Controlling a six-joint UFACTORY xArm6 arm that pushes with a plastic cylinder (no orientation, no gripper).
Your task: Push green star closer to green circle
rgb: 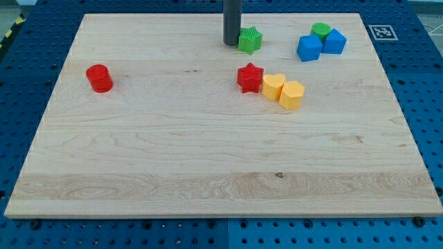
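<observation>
my tip (231, 44) touches the left side of the small, bright green star (250, 40), well left of the green circle (320, 30); no jaws show.

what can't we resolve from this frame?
- Green circle: lower part hidden behind the two blue blocks, camera view.
- My tip against the green star: touching or a hair apart, can't tell.
- Rod above: cut off by the view's top edge.
</observation>
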